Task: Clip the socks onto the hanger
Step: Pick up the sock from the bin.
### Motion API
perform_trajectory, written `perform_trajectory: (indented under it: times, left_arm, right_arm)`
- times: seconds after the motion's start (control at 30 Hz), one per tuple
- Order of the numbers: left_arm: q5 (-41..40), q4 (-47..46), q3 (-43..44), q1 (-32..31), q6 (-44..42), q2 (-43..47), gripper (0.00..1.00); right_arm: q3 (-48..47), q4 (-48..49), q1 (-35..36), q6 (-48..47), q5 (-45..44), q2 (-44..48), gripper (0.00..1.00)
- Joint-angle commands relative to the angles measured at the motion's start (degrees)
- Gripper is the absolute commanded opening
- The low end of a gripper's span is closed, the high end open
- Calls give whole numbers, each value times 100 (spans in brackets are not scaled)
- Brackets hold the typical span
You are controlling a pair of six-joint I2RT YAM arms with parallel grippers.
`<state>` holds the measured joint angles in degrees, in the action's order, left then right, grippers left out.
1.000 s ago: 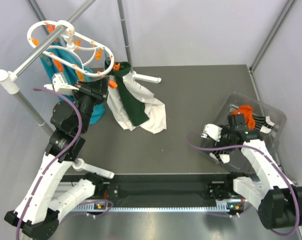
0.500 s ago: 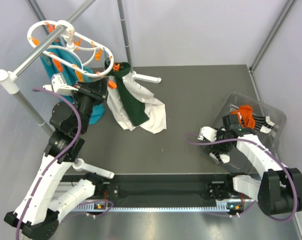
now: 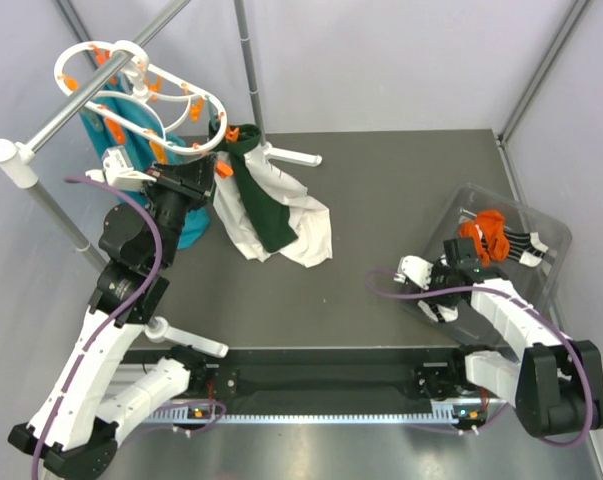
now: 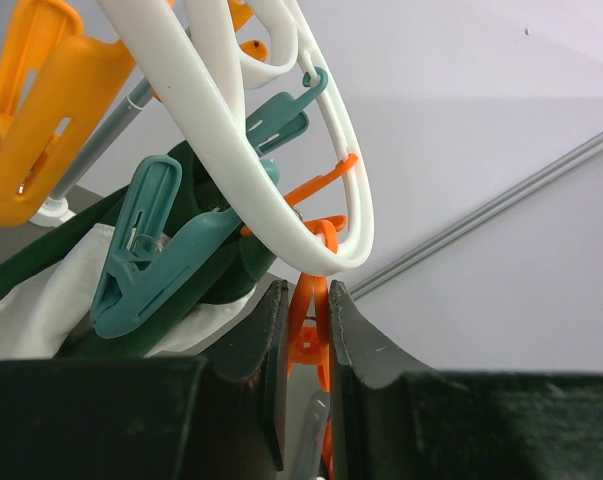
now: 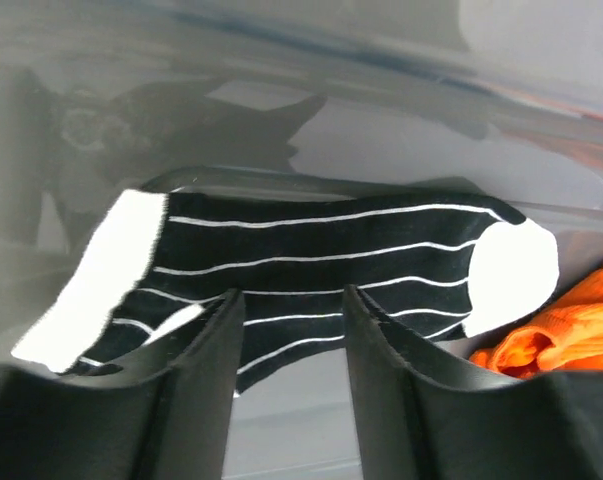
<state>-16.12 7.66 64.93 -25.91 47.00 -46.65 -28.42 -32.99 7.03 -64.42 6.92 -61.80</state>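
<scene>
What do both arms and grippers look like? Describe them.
The left arm and right arm have white shells with black joints and a purple cable looping alongside. The left gripper and right gripper have black, tapered fingers.

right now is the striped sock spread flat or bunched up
Spread flat: the right wrist view shows the striped sock lying full length, both white ends visible, with the right gripper open over it.

Dark grey table (image 3: 381, 200), and here's what is on or above it: a white cloth (image 3: 311, 238) hanging from the hanger back-left of centre, a dark-green cloth (image 3: 268, 218) draped over it, one white stand foot (image 3: 296, 157) just behind, another (image 3: 189, 340) front-left, a clear bin (image 3: 556, 255) at the right edge
</scene>
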Motion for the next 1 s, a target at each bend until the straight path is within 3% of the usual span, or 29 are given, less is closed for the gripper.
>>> perform_trajectory:
  times: [0.0, 0.1, 0.13, 0.2, 0.47, 0.63, 0.7, 0.83, 0.9, 0.97]
  left_arm:
    - [267, 473, 11, -37, 2, -63, 0]
    - [267, 473, 11, -37, 2, -46, 0]
    - [259, 482, 11, -37, -7, -46, 0]
    - [259, 482, 11, -37, -16, -28, 0]
    - [294, 517, 2, -37, -16, -2, 0]
    - [276, 535, 29, -37, -33, -2, 0]
    - [259, 543, 29, -37, -33, -2, 0]
    - [258, 543, 38, -37, -33, -19, 0]
    - [276, 535, 46, -37, -33, -45, 0]
    - [293, 526, 46, -37, -25, -54, 0]
  right_arm:
    - [311, 311, 88, 88, 275, -95, 42]
    - [338, 267, 88, 88, 301, -52, 28]
    - [346, 258, 88, 105, 301, -25, 16]
    - [364, 284, 71, 184, 284, 132, 0]
    - [311, 390, -289, 623, 135, 1178, 0]
    - [294, 811, -377, 1545, -629, 1855, 0]
    - [259, 1100, -386, 2315, -1226, 2031, 0]
    - [40, 1128, -404, 2873, -1307, 2137, 0]
    - [-57, 1224, -413, 3075, -1316, 2146, 0]
    - [-137, 1330, -404, 3181, -1446, 2120, 43]
